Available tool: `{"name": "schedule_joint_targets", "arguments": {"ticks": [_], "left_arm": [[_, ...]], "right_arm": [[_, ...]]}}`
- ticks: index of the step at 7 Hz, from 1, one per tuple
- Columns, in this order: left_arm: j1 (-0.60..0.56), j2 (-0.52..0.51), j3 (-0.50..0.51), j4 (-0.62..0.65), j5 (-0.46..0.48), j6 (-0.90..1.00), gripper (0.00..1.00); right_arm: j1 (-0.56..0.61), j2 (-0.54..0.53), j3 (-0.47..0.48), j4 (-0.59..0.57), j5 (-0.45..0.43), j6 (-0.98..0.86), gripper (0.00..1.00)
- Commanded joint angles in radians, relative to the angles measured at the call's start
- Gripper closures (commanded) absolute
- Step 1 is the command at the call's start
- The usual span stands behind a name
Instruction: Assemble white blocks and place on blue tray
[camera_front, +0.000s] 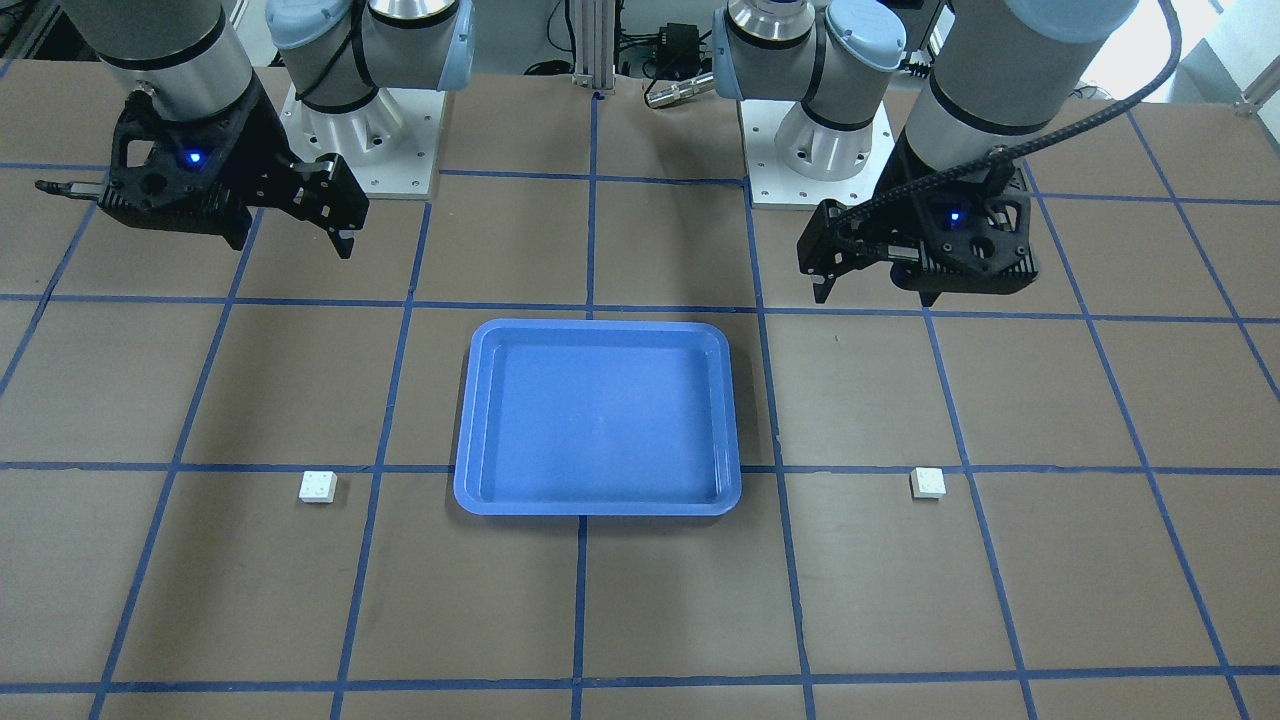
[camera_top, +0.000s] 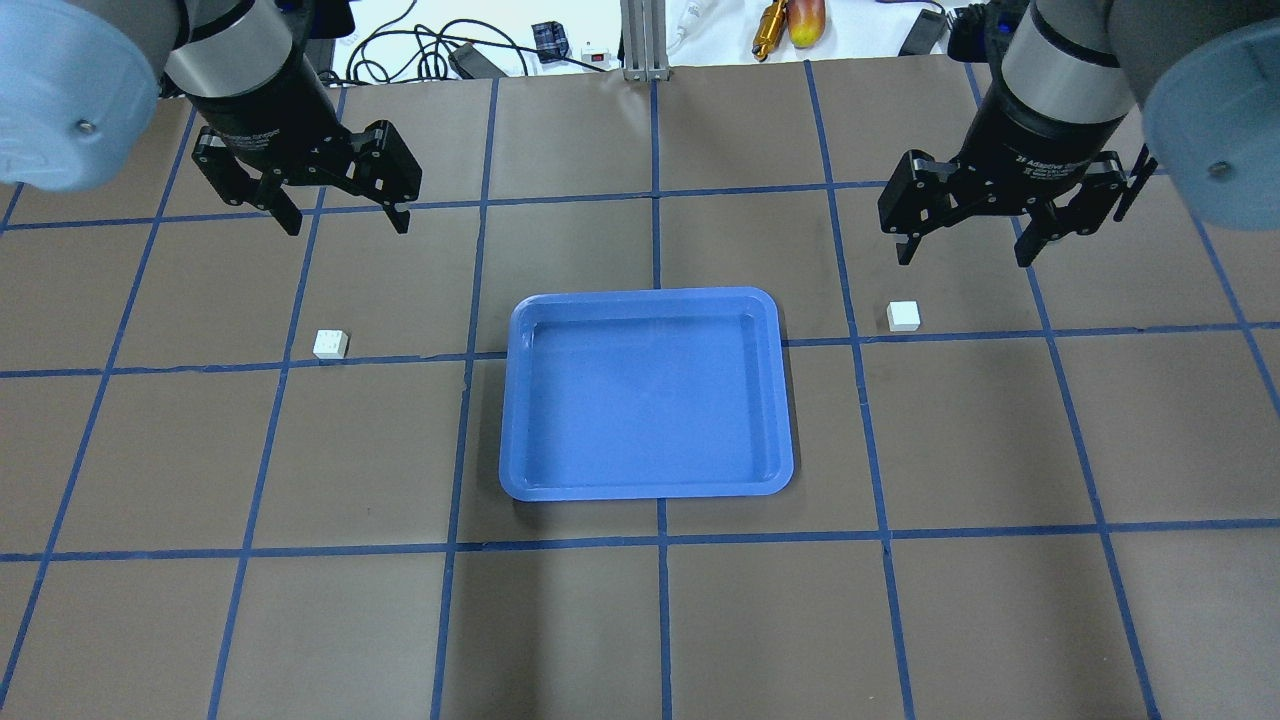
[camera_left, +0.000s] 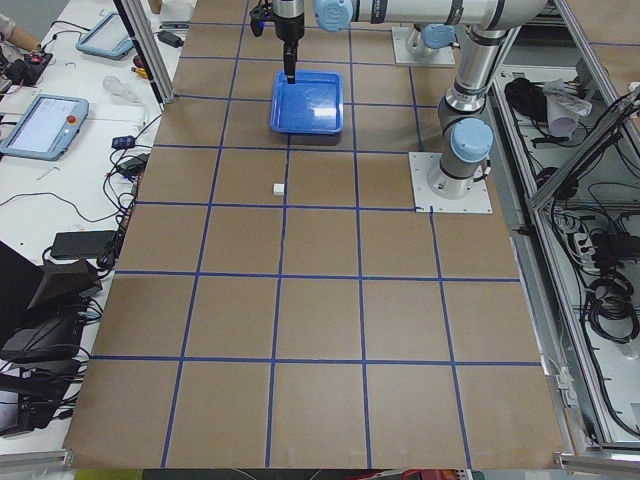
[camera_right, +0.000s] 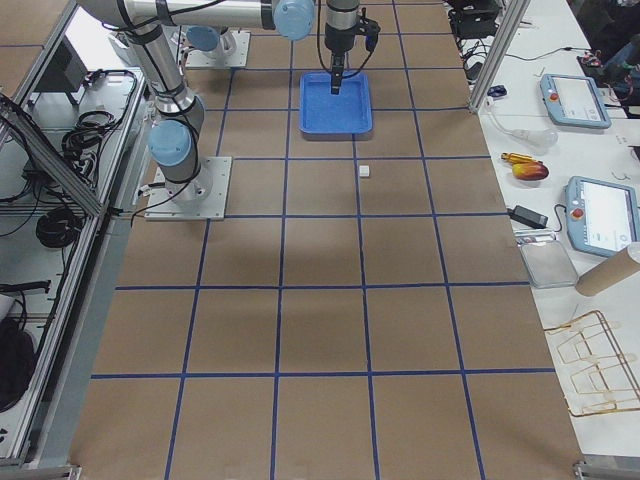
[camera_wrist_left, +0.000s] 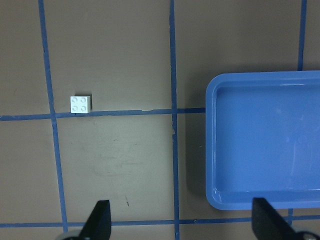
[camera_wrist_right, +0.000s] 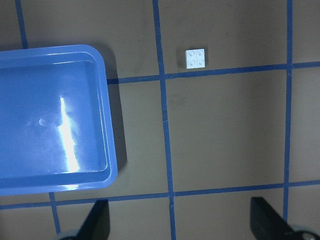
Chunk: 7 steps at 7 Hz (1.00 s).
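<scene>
Overhead exterior: the blue tray (camera_top: 646, 295) sits empty at the centre of the table (camera_top: 640, 620). The left white block (camera_top: 330, 344) lies well apart from the tray's left rim. The right white block (camera_top: 904, 316) lies nearer the right rim, not touching it. The left gripper (camera_top: 347, 225) and right gripper (camera_top: 964, 258) hang above the table beyond their blocks, jaws spread wide and holding nothing.

Exterior front-facing: sides are mirrored here. Both blocks rest flat and separate, so assembly has not begun.

Exterior left and exterior right: each nearer block shows only as a white speck, so take no detail from these views.

Left wrist-mounted: the block sits studs up against a blue grid line. The fingers (camera_wrist_left: 97, 222) show spread at the lower edge.

Right wrist-mounted: the same arrangement, studs up.

Handling: judge each block light, rigid and smooth. It will likely skid if nudged. Pinch two opposite flat side walls, below the studs, and keep the mating faces clear.
</scene>
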<state>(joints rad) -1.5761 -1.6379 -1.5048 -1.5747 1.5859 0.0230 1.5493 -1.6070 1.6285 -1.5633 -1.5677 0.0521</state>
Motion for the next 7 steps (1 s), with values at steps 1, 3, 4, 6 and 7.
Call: {"name": "schedule_joint_targets", "arguments": {"ticks": [1, 3, 4, 6, 7], "left_arm": [[0.001, 0.033, -0.002, 0.002, -0.006, 0.0, 0.0], [0.068, -0.015, -0.006, 0.015, -0.011, 0.011, 0.0], [0.117, -0.057, -0.011, 0.021, -0.007, 0.093, 0.0], [0.181, -0.149, -0.081, 0.187, -0.007, 0.169, 0.0], [0.218, -0.201, -0.159, 0.354, -0.007, 0.243, 0.0]], "right_arm": [[0.0, -0.001, 0.001, -0.001, 0.008, -0.001, 0.0], [0.0, -0.007, 0.001, -0.003, 0.008, 0.003, 0.0], [-0.001, -0.004, -0.001, 0.0, 0.002, 0.003, 0.0], [0.002, 0.001, 0.001, -0.001, 0.001, 0.003, 0.0], [0.0, 0.025, 0.001, -0.014, -0.008, -0.014, 0.0]]}}
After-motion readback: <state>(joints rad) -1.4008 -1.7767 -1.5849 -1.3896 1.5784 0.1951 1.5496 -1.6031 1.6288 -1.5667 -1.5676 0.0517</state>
